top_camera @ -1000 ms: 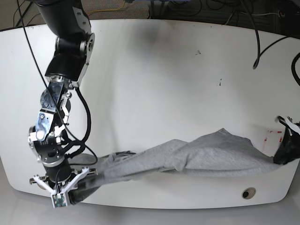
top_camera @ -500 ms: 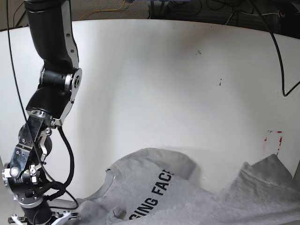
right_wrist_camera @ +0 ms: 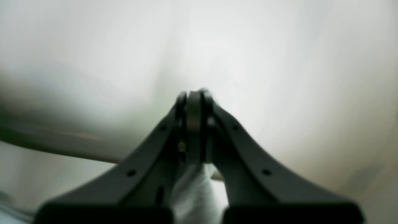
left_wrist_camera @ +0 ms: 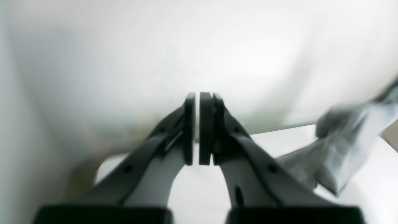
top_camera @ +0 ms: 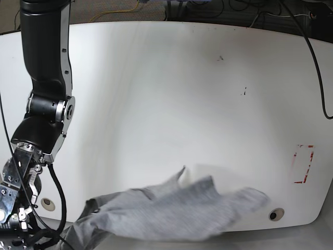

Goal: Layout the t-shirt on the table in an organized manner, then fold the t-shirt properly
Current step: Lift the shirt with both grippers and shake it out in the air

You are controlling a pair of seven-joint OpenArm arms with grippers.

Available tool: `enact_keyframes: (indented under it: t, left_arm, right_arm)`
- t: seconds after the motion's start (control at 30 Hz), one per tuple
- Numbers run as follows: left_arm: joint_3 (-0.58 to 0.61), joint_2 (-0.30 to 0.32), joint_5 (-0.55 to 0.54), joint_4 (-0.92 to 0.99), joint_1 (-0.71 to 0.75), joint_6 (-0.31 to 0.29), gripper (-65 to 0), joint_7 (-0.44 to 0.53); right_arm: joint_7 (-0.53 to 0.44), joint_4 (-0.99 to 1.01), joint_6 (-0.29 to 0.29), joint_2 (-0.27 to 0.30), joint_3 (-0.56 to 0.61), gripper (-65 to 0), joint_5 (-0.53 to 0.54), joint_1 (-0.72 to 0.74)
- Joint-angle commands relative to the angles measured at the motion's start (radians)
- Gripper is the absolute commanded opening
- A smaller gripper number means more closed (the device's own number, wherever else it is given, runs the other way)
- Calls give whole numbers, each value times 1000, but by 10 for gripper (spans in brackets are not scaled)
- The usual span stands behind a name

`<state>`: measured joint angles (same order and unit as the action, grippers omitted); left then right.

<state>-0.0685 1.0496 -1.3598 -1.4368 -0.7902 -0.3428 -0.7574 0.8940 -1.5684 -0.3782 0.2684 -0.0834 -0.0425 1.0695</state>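
Base view: t-shirt (top_camera: 171, 216) now bunches lower, lettering gone; right hand (right_wrist_camera: 194, 124) pinches its cloth, left hand (left_wrist_camera: 199, 127) closed empty.

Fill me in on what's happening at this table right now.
A two-armed robot is working on a grey t-shirt, which is held up in the air, bunched and motion-blurred, not yet spread flat. The right gripper is shut with pale cloth pinched between its jaws. The left gripper is shut too, though nothing shows between its pads; a blurred fold of the shirt sits off to its side. Folding has not started.
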Motion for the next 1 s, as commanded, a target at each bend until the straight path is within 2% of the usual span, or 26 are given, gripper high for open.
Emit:
enact_keyframes:
  t: [0.0,0.33,0.77,0.97]
  left_arm:
    - [23,22,-10,11,-77,0,-650,28]
    - [164,1,-11,55,-223,0,-650,28]
    - [166,1,-11,49,-162,0,-650,28]
    - [166,1,-11,49,-145,0,-650,28]
  right_arm:
    - [-31,4,5,6,14,-650,6,64]
    - [-2,-23,5,-5,17,-650,5,73]
    - [9,-93,5,-14,21,-650,8,31]
    - [24,-122,5,-18,110,-650,14,36]
